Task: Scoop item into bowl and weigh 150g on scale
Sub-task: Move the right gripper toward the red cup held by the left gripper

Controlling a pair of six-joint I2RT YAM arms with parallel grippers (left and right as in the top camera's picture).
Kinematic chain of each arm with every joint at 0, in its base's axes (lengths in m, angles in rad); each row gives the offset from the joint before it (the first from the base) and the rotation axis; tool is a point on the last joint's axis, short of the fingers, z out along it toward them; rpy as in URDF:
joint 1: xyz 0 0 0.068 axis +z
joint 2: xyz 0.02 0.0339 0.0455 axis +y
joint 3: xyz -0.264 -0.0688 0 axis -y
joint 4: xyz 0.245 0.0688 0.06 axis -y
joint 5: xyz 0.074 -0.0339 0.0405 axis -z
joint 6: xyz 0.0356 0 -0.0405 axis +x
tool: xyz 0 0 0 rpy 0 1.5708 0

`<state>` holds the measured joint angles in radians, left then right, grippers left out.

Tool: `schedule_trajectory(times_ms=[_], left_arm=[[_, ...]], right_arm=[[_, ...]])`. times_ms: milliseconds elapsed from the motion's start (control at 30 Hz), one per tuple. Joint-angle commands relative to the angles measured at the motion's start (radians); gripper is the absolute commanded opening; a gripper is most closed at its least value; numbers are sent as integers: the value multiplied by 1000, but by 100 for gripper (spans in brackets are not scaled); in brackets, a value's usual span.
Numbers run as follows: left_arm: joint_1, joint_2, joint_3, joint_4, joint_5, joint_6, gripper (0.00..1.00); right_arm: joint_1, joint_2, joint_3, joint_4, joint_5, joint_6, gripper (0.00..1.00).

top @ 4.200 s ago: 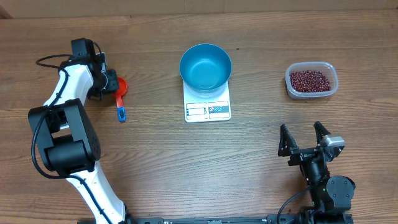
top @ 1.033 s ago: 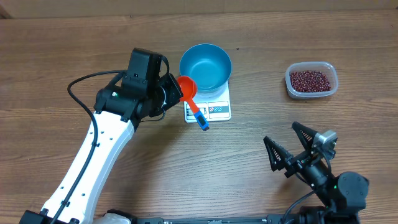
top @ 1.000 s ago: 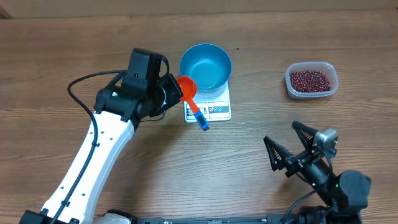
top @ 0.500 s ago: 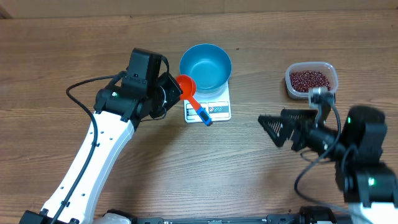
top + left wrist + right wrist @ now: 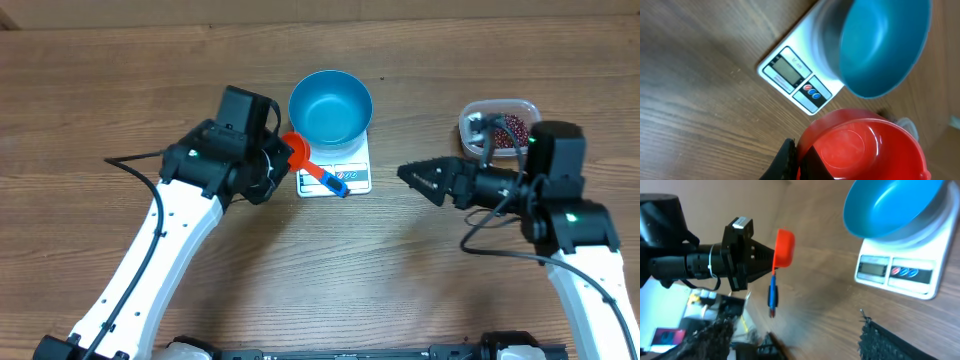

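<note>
I can't read any text, number or brand from my feeds. The scale (image 5: 771, 64) has a grey display window (image 5: 786, 74), but whatever it shows is too faint for me to make out in the left wrist view and too small in the right wrist and overhead views. The small print around its buttons (image 5: 812, 92) is only a blur to me.
</note>
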<state>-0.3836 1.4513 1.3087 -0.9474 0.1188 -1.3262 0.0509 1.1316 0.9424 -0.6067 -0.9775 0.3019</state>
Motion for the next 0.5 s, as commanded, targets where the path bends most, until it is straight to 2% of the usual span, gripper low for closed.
schedule_trajectory(times_ms=[0,100,300,467], left_arm=[[-36,27,-8,-2,-66,-117,5],[-64,43,-8,-2,-95,-170,4],[-77,55,-8,-2,-96,-217,5],[-77,55,-8,-1,-71,-223,4]], right_arm=[[69,24,24,50,50,142,80],[138,37,24,116,126,237,77],[274,59,24,134,373,393,60],[328,104,24,156,426,426,58]])
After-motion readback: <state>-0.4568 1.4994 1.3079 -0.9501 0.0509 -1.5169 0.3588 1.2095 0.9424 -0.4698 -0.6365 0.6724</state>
